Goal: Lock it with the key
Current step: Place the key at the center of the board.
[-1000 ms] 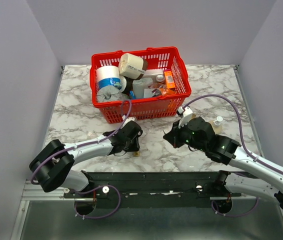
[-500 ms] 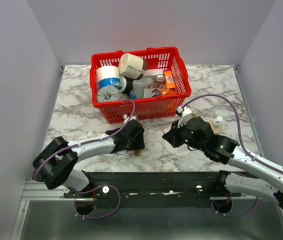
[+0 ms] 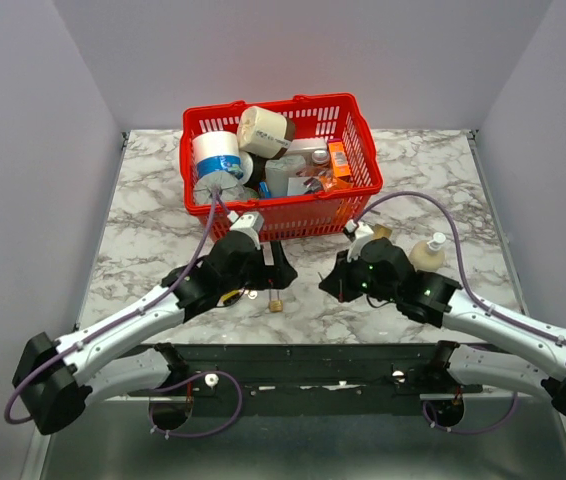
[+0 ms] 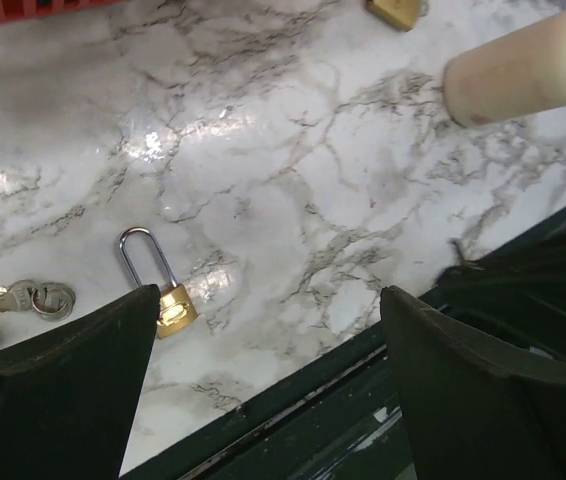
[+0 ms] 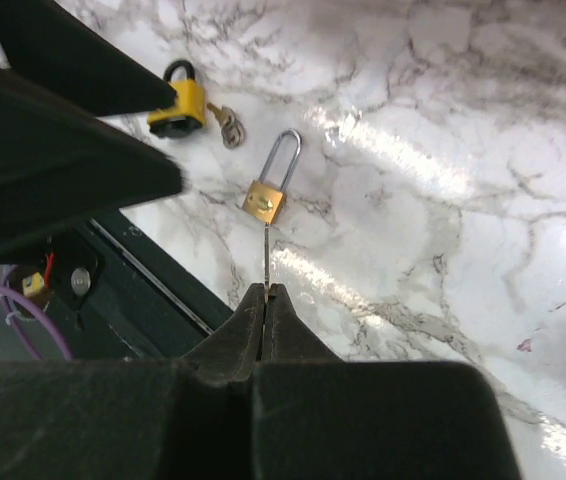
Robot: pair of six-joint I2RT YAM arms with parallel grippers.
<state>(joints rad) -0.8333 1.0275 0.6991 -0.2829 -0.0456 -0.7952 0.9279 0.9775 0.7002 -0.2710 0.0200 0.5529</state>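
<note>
Left fingers [image 4: 58, 385]: went from part-closed to spread wide within the last second, and nothing was between them. The left arm also swung up closer to the red basket [image 3: 283, 215], with its wrist now just in front of the basket's near wall.

Brass padlock [image 5: 265, 198]: lay flat on the desk [image 3: 143, 230], a little in front of the basket's near wall and on the side towards the arm bases. It was free of the left fingers.

Right fingers [image 5: 238, 345]: pressed shut on a thin key [image 5: 266, 255], seen edge-on. Its tip was in the air, above and to the right of the brass padlock. Could not tell whether the shackle was seated.

Also in front of the basket, left of the brass padlock: a yellow padlock [image 5: 181, 108] and a key ring [image 4: 33, 297].

Judgement: the left arm gave up its bracing role, so the padlock was unsupported. Any push or turn of the key in the keyhole would probably slide the padlock rather than turn its lock.
</note>
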